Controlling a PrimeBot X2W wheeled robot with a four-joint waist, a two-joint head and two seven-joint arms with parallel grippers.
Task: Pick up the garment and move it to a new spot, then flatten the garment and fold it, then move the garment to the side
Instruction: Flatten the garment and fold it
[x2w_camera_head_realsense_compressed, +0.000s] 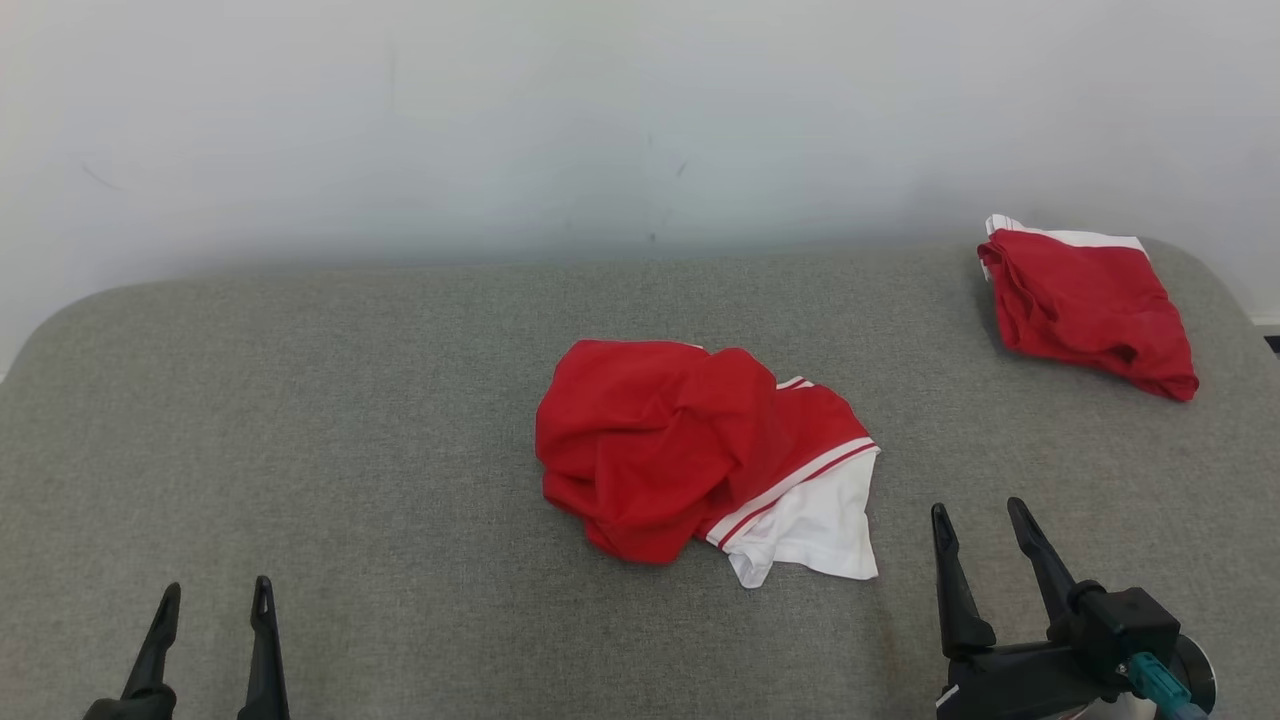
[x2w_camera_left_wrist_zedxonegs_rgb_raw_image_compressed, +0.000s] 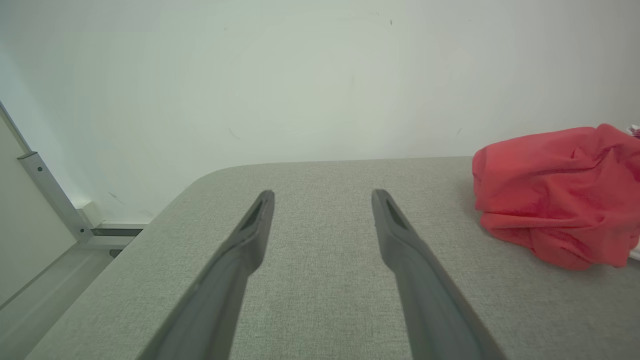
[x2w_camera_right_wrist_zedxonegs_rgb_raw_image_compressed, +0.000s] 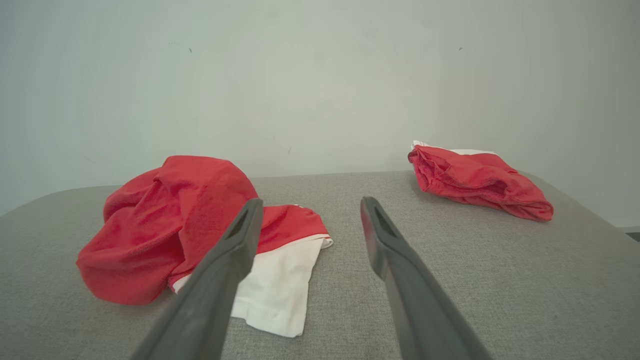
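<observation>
Garment (x2w_camera_head_realsense_compressed: 660, 440) soft, light, floppy: pinch white edge (x2w_camera_head_realsense_compressed: 810, 525) just left of right pincer (x2w_camera_head_realsense_compressed: 977, 507). It and left pincer (x2w_camera_head_realsense_compressed: 217, 586) gape, empty.

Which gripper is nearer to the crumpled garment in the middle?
Right. The right gripper sits just right of the crumpled garment, close to its white part, apart from it. The left gripper is far off to its left.

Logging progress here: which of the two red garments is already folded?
The far-right garment, lying as a compact flat packet; the centre garment is a crumpled heap with white fabric spilling out.
</observation>
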